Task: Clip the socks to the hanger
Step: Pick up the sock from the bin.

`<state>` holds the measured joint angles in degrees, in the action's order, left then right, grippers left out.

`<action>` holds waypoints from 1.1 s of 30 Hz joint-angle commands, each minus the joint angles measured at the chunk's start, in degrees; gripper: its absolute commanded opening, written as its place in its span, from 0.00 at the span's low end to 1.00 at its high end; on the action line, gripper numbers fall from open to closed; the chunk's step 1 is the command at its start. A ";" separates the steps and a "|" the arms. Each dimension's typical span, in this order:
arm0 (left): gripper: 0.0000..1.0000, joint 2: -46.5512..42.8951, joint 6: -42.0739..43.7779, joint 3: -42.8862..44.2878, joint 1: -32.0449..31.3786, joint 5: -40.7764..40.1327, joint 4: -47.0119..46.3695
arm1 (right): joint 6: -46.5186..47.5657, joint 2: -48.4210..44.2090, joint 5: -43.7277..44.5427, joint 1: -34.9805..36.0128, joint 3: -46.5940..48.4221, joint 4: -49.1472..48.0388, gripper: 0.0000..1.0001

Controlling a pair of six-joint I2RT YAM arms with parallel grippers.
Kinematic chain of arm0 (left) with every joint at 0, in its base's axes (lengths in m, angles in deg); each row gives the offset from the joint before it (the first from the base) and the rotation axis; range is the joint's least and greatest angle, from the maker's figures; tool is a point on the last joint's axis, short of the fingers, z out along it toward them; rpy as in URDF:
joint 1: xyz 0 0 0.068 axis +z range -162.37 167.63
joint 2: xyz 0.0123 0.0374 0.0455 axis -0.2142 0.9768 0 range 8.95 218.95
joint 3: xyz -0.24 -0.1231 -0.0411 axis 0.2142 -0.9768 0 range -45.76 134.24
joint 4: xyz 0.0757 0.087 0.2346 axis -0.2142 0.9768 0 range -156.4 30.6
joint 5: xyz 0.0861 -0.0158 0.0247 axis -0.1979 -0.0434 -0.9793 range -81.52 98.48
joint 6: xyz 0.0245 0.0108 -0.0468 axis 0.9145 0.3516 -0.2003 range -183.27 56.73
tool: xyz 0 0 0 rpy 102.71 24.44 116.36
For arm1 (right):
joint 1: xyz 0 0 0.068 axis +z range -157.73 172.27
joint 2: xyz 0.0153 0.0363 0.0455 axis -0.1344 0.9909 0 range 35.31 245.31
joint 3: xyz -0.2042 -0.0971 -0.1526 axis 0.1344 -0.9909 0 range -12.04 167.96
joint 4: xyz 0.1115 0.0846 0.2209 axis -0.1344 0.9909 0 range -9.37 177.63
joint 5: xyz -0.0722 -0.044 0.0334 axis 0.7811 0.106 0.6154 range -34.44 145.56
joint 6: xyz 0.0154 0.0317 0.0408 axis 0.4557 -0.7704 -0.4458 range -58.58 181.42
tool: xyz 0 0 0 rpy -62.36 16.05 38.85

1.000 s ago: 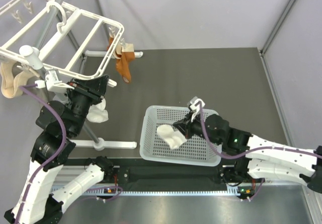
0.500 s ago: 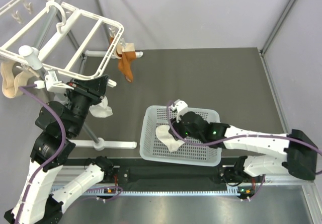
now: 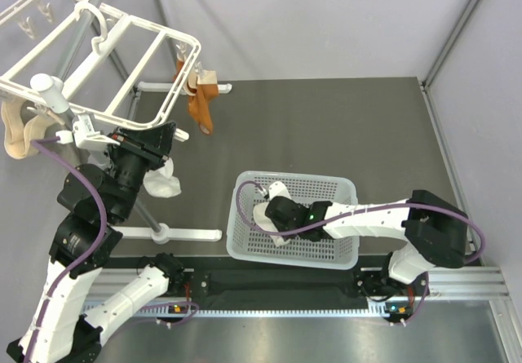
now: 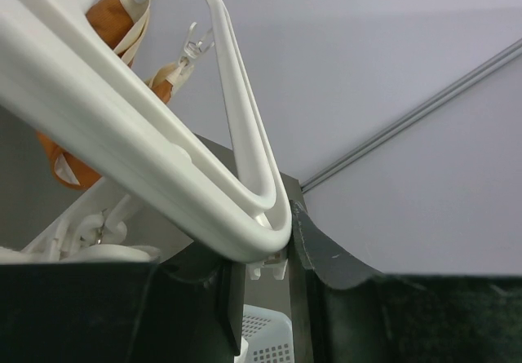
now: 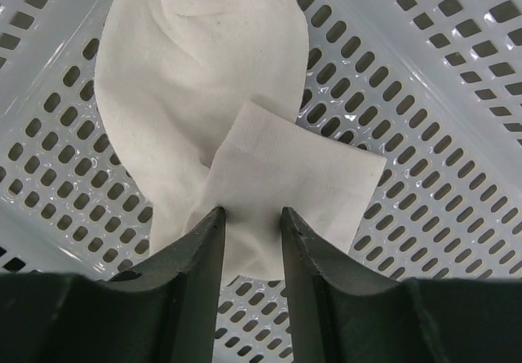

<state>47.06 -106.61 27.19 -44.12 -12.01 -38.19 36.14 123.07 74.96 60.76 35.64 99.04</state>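
White sock (image 3: 161,180) dangles from a clip of the hanger, the left gripper (image 3: 167,139) holding the hanger's frame. The right gripper (image 5: 251,216) stands narrowly parted astride the other sock (image 5: 204,94), which lies beneath it in the basket (image 5: 424,135). That sock is not clipped yet.

A white perforated basket (image 3: 330,190) sits on the dark table (image 3: 342,126), orange-brown socks (image 3: 201,110) dangle beyond it, beige socks (image 3: 15,135) far left.
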 commanded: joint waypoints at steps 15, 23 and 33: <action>0.00 0.04 0.35 0.35 -0.07 0.28 2.56 | 1.62 -17.07 7.93 -0.29 1.01 -1.71 0.00; 0.00 0.04 -0.09 0.00 0.02 1.07 1.94 | 10.59 -31.86 5.13 -0.29 -3.56 -11.62 0.00; 0.00 1.09 -4.12 0.53 0.02 4.49 0.27 | 18.51 -24.69 -2.08 -0.20 4.86 -29.22 0.00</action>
<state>47.10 -108.53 27.19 -44.12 -10.78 -38.59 51.03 93.35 75.83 60.63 34.39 78.74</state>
